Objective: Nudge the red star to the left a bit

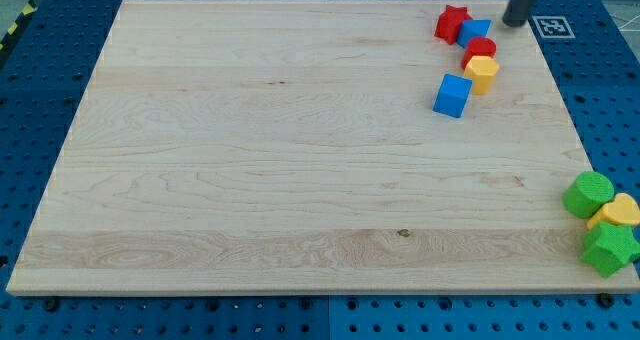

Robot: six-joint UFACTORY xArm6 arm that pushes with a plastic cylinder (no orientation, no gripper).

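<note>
- My tip (514,23) is a plain rod, so there are no jaws to be spread or pressed together.
- The red star (452,23) lies near it, toward the view's left.
- A blue block (475,30) sits between them, touching the star.
</note>
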